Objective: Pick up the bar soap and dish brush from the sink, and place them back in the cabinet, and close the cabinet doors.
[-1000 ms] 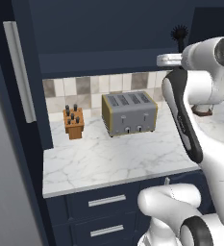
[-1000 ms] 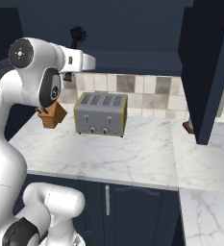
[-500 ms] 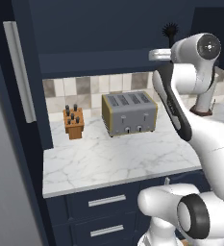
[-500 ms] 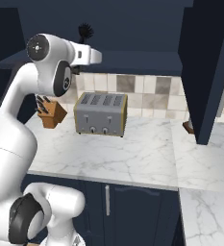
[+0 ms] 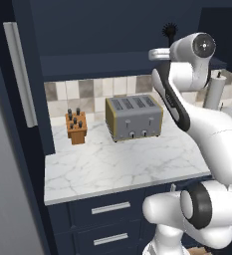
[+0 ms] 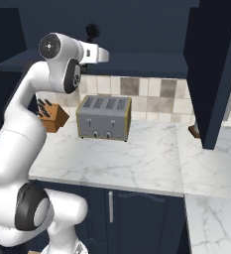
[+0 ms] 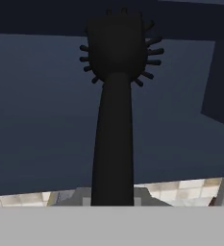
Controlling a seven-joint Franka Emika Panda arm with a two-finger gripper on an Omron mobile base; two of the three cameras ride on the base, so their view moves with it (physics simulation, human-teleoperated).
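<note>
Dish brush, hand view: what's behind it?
Behind the dish brush is the navy inside of the open cabinet, with its shelf edge below. Under that show backsplash tiles and the toaster top. The handle covers a strip of all this; the soap is not visible there.

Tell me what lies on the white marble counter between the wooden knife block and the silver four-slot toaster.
Bare white marble counter separates wooden knife block from silver four-slot toaster, per the left base view.

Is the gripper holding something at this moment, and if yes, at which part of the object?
Yes, the dish brush. It is held at the lower end of its handle, and the bristly head points away from the hand, up toward the open cabinet.
</note>
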